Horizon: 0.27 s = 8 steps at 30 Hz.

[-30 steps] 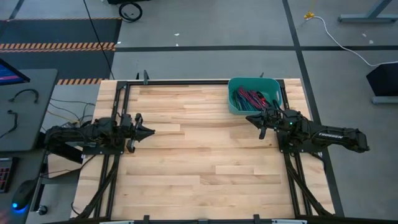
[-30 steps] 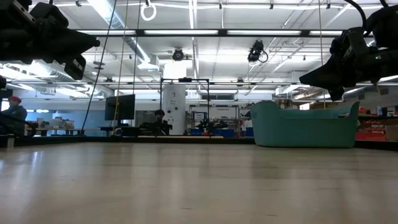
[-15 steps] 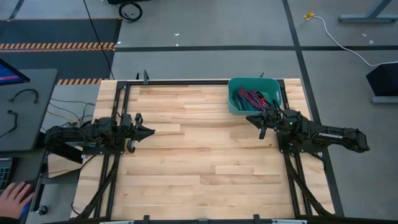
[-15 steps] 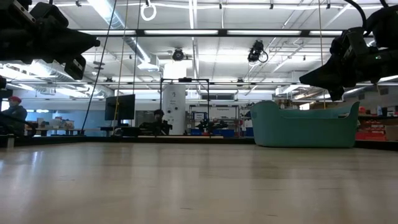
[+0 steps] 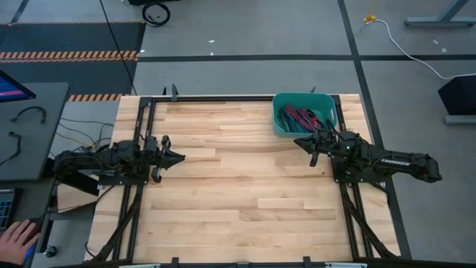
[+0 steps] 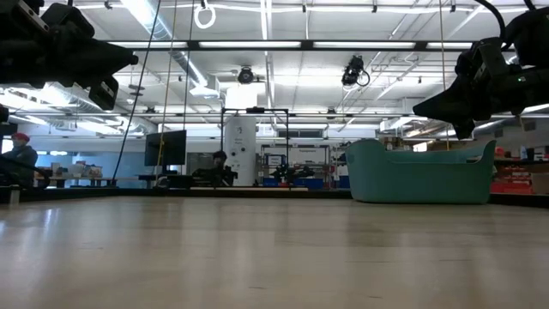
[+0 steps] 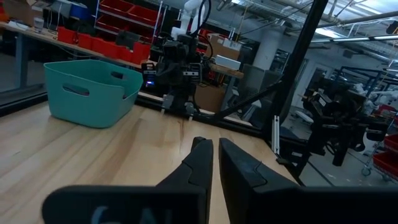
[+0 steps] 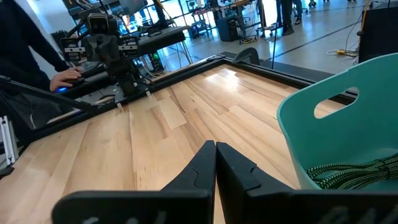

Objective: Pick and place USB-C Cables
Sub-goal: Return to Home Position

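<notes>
Cables [image 5: 301, 117] in magenta, red and teal lay heaped inside the teal bin [image 5: 277, 112] at the upper right of the overhead frame. None showed on the wooden surface [image 5: 238, 186], so the sorting looked finished. Just below the bin's lower rim hovered the right arm [image 5: 387, 160], right jaws pressed together on nothing, apparently parked clear of the load. At mid-left the left arm [image 5: 104, 160] hung likewise, left jaws closed and empty, well apart from the bin. A person's hand [image 5: 18, 237] lay at the lower left corner, off the surface.

USB-C Cables [image 5: 300, 117] in bin [image 5: 302, 94], far right of table [image 5: 238, 186], right gripper [image 5: 297, 141] beside bin
</notes>
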{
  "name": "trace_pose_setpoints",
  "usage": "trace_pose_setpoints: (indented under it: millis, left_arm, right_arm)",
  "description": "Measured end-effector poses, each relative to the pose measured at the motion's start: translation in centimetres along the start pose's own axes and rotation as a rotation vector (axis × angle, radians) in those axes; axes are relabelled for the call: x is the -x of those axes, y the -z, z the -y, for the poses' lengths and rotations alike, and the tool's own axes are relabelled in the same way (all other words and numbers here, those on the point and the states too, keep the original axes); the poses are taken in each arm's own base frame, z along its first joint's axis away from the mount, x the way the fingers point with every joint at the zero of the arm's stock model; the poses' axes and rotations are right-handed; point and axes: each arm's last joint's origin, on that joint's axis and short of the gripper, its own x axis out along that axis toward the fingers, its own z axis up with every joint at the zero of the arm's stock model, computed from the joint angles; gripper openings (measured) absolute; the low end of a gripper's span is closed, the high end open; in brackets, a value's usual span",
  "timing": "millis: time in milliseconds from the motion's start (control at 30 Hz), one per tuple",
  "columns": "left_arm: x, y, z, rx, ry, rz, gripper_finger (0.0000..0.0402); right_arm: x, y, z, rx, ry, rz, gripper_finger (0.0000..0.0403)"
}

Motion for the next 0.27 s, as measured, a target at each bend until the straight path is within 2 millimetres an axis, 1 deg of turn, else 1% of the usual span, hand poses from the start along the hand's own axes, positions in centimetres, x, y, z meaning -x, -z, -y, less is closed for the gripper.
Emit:
trace_pose_setpoints:
  millis: [267]
  left_arm:
    - [0.0,0.0,0.0,0.0,0.0,-0.001,0.0027]
  right_arm:
    - [0.0,0.0,0.0,0.0,0.0,0.0,0.0016]
